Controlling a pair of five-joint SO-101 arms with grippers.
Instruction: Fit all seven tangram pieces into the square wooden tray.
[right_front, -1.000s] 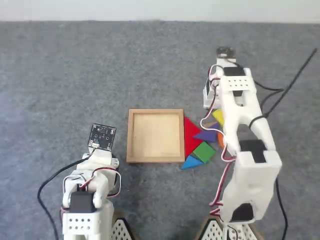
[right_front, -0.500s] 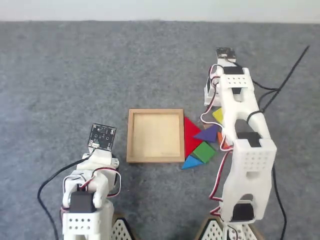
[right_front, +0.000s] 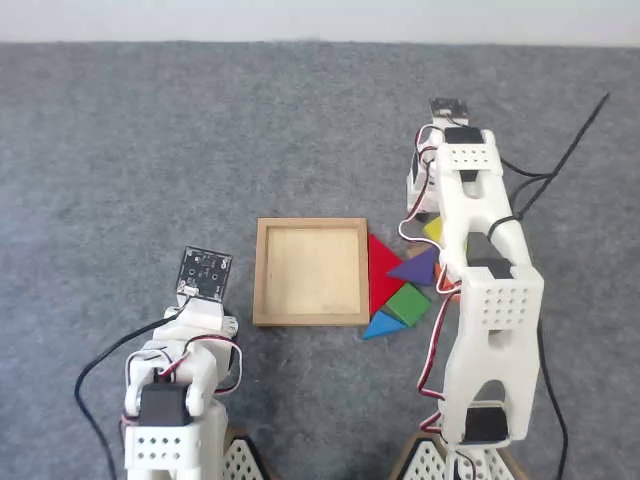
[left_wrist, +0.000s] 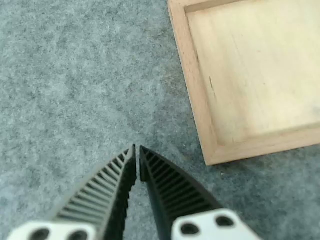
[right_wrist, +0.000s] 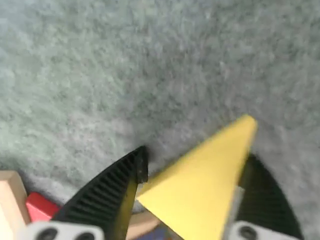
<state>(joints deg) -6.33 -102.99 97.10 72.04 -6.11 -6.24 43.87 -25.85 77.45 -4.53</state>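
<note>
Yellow triangular tangram piece (right_wrist: 200, 195): within right claw's open jaws, between square wooden tray (right_front: 310, 225) and table's right edge. Tray: empty, mid-table. Left claw (left_wrist: 137, 150): pinched together, holding nothing, beside tray's left rim. Advised: lift clear of neighbouring pieces, seat flat into a corner.

The tray (right_front: 311, 223) is matt wood, the yellow piece (right_wrist: 200, 190) smooth, the carpet (right_front: 150, 150) rough.

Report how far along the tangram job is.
Done: nothing; the wooden tray holds no pieces. In hand: nothing yet; the right gripper is closing on the yellow triangle. Left: all seven pieces, including the red triangle, purple triangle, green square and blue triangle beside the tray. The left gripper hangs shut near the tray.
</note>
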